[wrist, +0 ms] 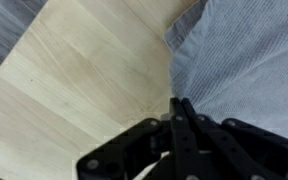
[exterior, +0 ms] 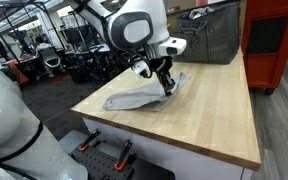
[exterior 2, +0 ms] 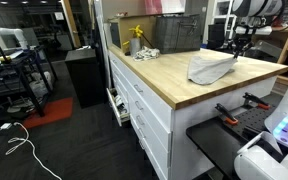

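The black two-fingered pincer is seen closest in the wrist view, its fingers pressed together. Beneath it the pale wooden butcher-block tabletop is spread. The grey ribbed fabric cloth is clamped by one edge at the fingertips; in an exterior view the cloth is draped away from them onto the wood.

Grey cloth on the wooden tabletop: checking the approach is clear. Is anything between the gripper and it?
Nothing visible does. In the wrist view the black gripper, shut, sits at the edge of the grey woven cloth, with only bare light wooden tabletop beside it. It pinches the cloth.
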`<action>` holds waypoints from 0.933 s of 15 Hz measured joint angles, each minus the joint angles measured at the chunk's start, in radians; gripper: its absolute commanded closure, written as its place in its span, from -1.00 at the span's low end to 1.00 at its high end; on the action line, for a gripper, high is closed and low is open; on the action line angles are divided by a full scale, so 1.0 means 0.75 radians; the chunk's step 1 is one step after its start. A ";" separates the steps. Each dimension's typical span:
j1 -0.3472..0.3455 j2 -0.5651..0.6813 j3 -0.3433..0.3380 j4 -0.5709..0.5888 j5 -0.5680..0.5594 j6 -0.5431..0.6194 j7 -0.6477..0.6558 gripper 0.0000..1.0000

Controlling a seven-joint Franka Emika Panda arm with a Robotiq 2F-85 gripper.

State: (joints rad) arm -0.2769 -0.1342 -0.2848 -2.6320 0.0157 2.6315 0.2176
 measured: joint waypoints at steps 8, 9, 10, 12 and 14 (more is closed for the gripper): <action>-0.002 -0.395 0.140 -0.198 -0.032 -0.001 0.006 0.98; -0.001 -0.432 0.172 -0.203 -0.032 -0.002 0.013 0.98; -0.001 -0.462 0.209 -0.201 -0.032 -0.002 0.032 0.98; 0.001 -0.508 0.291 -0.196 -0.032 -0.002 0.079 0.98; 0.001 -0.544 0.380 -0.194 -0.036 -0.002 0.142 0.98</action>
State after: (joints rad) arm -0.2762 -0.5421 0.0000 -2.7775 -0.0114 2.6299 0.3244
